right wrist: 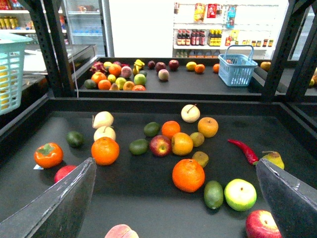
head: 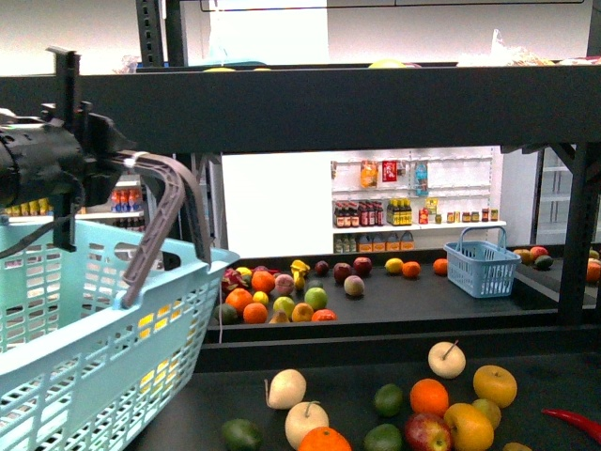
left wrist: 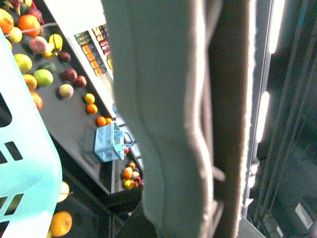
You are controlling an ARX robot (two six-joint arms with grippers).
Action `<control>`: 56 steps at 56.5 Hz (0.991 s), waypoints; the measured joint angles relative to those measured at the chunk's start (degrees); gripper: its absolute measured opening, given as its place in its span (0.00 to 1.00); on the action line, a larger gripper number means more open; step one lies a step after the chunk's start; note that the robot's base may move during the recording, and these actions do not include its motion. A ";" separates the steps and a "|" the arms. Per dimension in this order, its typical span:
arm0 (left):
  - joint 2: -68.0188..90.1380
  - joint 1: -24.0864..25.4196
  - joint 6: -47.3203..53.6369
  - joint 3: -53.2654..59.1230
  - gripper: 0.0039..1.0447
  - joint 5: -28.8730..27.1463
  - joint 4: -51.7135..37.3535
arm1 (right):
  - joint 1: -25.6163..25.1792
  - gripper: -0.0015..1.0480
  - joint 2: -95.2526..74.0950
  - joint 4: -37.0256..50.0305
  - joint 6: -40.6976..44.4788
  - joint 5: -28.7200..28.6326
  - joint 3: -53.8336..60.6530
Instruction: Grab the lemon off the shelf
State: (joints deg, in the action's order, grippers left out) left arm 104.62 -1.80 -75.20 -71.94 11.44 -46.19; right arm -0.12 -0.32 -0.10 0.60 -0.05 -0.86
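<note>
The shelf (head: 376,105) is a black rack with flat decks (right wrist: 148,203). A small bright yellow oval fruit that looks like the lemon (head: 393,266) lies on the far deck beside two oranges; the right wrist view shows the lemon (right wrist: 191,65) well beyond my fingers. My right gripper (right wrist: 173,162) hangs open over the near deck, above an orange (right wrist: 188,175), holding nothing. At the left, my left gripper (head: 113,160) is shut on the brown-grey basket handle (head: 161,214) of a turquoise basket (head: 94,329). That handle (left wrist: 163,124) fills the left wrist view.
The near deck carries oranges, apples, limes, pale pears and a red chilli (right wrist: 242,148). A heap of mixed fruit (head: 272,296) and a small blue basket (head: 482,268) sit on the far deck. Black uprights (right wrist: 49,44) flank the decks. White store shelving (head: 413,211) stands behind.
</note>
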 joint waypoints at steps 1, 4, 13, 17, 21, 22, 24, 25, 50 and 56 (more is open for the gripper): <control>0.04 0.37 -0.48 0.02 0.07 0.04 -0.22 | 0.00 0.93 0.00 0.00 0.00 0.00 0.00; 0.13 2.34 -1.90 0.48 0.07 0.44 -1.64 | 0.00 0.93 0.00 0.00 0.00 0.00 0.00; 0.39 8.33 -5.62 2.38 0.07 1.97 -6.05 | 0.00 0.93 0.00 0.00 0.02 0.02 0.00; 1.01 11.96 -7.67 3.48 0.07 2.82 -9.03 | 0.00 0.93 0.00 0.00 0.00 0.00 0.00; 2.40 16.09 -10.05 3.91 0.07 4.70 -12.59 | 0.00 0.93 0.02 0.00 0.02 0.00 0.00; 2.67 16.85 -10.34 3.91 0.07 5.03 -13.29 | 0.00 0.93 0.00 0.00 0.02 0.00 0.00; 3.56 18.51 -11.04 3.93 0.07 5.86 -15.04 | 0.00 0.93 0.00 0.00 0.00 0.02 0.00; 3.82 19.12 -11.34 3.93 0.07 6.21 -15.65 | 0.00 0.93 0.00 0.00 0.00 0.00 0.00; 13.22 26.36 -17.22 3.82 0.07 15.89 -27.41 | 0.00 0.93 0.00 0.00 0.02 0.00 0.00; 14.60 27.63 -18.49 3.80 0.07 16.96 -30.08 | 0.00 0.93 0.00 0.00 0.02 0.00 0.00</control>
State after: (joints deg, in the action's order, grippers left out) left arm 119.22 25.82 -93.69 -68.14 28.40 -76.27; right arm -0.12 -0.32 -0.10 0.62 -0.05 -0.86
